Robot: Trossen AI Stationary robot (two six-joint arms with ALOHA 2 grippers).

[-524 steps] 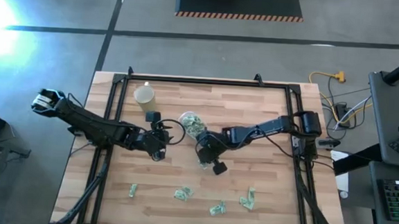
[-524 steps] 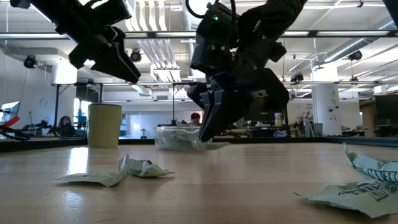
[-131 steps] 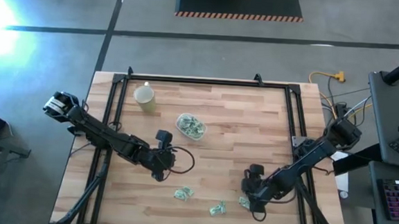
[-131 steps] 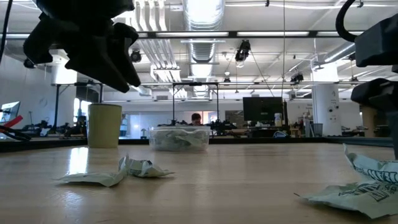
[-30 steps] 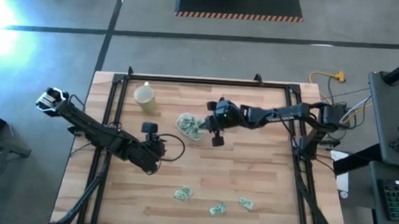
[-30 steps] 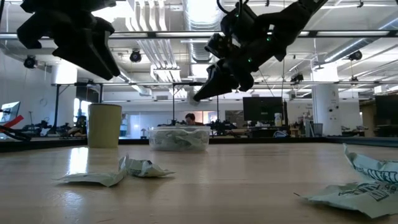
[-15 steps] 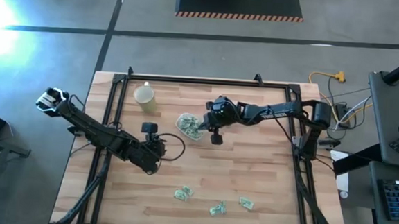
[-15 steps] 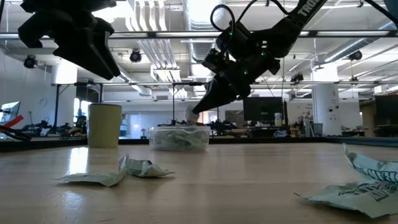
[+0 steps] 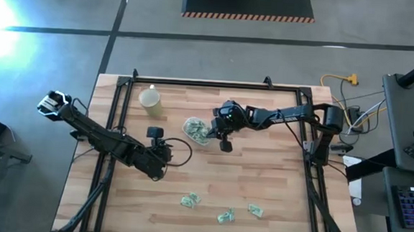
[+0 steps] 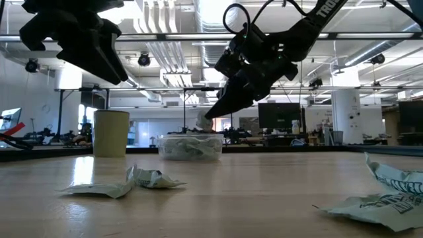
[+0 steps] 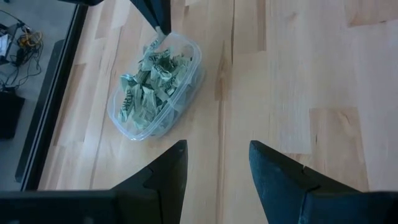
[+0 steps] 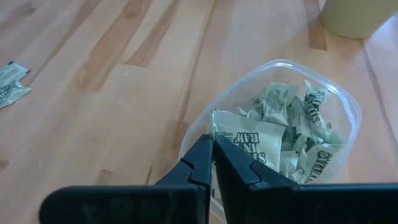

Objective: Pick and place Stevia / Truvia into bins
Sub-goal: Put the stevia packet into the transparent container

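Pinching a sachet (image 12: 245,144), right tool (image 12: 213,163) hangs closed just over tub (image 12: 346,106) rim.

Partly legible dark-green print on the sachet (image 12: 245,146) pinched over the tub (image 12: 346,134), letters too broken to spell out; similar unreadable print on the sachets (image 11: 149,87) inside; white capitals "TRO", cut by the frame edge, on the right arm (image 10: 325,9); green unreadable lettering on the nearest table sachet (image 10: 390,198).
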